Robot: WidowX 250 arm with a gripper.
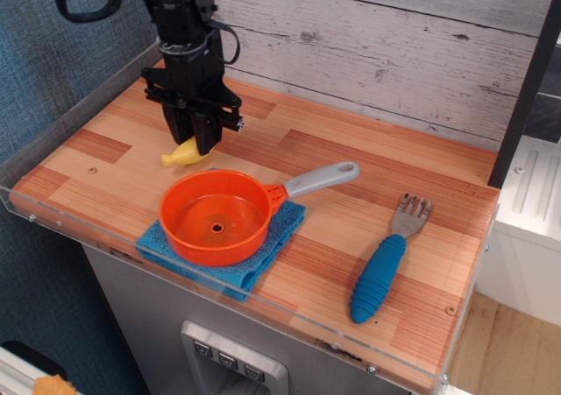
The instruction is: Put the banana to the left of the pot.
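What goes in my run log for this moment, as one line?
pincer: shut on banana | banana: behind-left of pot | release: not yet

One banana (182,153), pot (216,216), fork (386,259), cloth (263,253)

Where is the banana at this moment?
The banana is held in the claw at the left side of the table, just behind the pot's far-left rim.
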